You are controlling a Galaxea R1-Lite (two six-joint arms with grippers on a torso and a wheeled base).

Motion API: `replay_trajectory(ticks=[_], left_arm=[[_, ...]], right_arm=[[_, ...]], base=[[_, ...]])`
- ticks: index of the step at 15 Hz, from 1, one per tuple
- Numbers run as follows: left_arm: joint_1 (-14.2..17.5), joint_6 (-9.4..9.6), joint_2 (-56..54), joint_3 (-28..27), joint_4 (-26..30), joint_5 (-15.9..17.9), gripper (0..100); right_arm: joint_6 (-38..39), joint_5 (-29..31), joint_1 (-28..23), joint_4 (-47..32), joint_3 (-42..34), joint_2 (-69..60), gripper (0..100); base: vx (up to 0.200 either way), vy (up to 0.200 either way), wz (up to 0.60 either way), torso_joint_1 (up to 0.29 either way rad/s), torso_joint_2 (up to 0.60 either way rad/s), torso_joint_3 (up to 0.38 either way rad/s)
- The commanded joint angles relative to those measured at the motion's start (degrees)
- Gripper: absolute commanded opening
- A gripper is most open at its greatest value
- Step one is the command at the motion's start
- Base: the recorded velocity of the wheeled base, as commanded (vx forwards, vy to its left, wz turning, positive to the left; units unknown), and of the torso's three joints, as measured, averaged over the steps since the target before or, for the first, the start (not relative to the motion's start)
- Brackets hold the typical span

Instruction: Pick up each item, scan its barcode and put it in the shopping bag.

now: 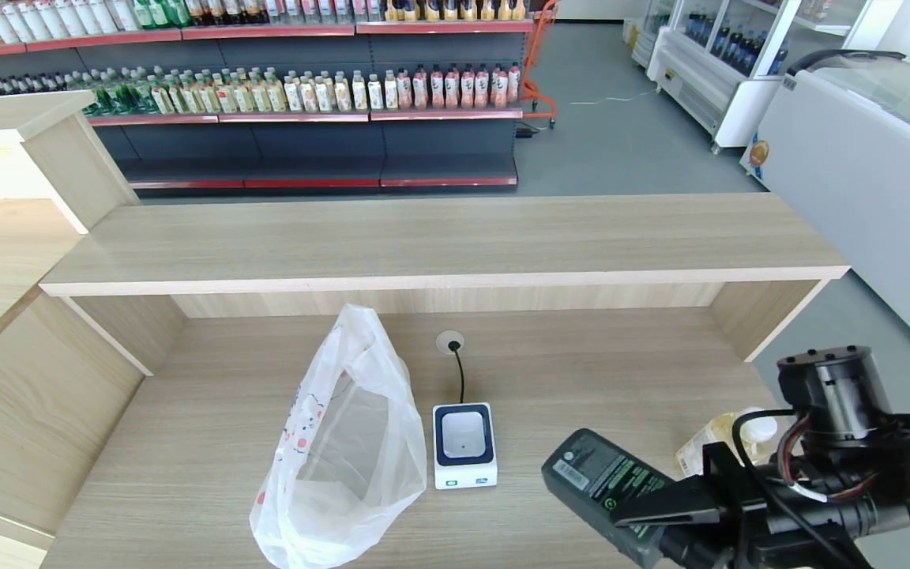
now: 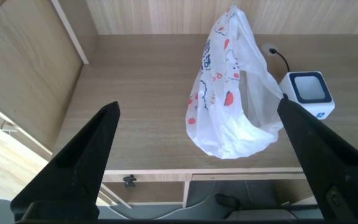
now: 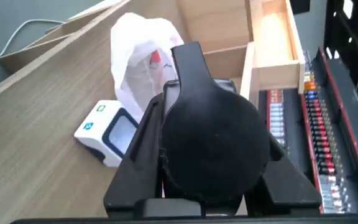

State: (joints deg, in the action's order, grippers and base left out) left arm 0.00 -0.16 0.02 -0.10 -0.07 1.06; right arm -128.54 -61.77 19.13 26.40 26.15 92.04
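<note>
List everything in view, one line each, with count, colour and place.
shopping bag: one, translucent white with red prints, standing open on the counter, left of the scanner.
scanner: one, white with a dark frame, at mid-counter beside the bag.
cable: one, black, running from the scanner to a hole in the counter.
black package: one, with a barcode label and green print, held above the counter, right of the scanner.
bottle: one, pale yellow with a white cap, at the counter's right end, partly hidden.
counter: one, light wood.
shelves: rows of bottles, in the background.
freezers: white, far right.
left gripper: open, in front of the counter.
right gripper: shut on the black package.
</note>
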Motion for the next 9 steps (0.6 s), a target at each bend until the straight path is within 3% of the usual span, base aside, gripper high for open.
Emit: replay_trajectory(ticks=[1, 2, 3, 4, 7, 9], left_arm=[[0.0, -0.02, 0.0, 0.0, 0.0, 0.0, 100], [0.0, -0.02, 0.0, 0.0, 0.0, 0.0, 100], [0.0, -0.02, 0.0, 0.0, 0.1, 0.0, 100], [0.0, -0.02, 0.0, 0.0, 0.0, 0.0, 100], [0.0, -0.02, 0.0, 0.0, 0.0, 0.0, 100], [0.0, -0.02, 0.0, 0.0, 0.0, 0.0, 100]], right_arm=[[10.1, 2.3, -12.5, -6.0, -1.6, -8.7, 0], [12.6, 3.1, -14.1, -10.8, -1.4, -9.6, 0], [21.1, 3.2, -15.3, -21.1, 2.0, -11.1, 0], [29.7, 2.6, -16.4, -21.8, 4.0, -12.1, 0], [64.1, 2.3, -19.2, -17.0, 7.7, -14.7, 0], [94.0, 2.5, -20.4, -7.1, 8.5, -13.6, 0]], base=[[0.0, 0.0, 0.0, 0.0, 0.0, 0.0], [0.0, 0.0, 0.0, 0.0, 0.0, 0.0], [0.0, 0.0, 0.0, 0.0, 0.0, 0.0], [0.0, 0.0, 0.0, 0.0, 0.0, 0.0], [0.0, 0.0, 0.0, 0.0, 0.0, 0.0], [0.0, 0.0, 0.0, 0.0, 0.0, 0.0]])
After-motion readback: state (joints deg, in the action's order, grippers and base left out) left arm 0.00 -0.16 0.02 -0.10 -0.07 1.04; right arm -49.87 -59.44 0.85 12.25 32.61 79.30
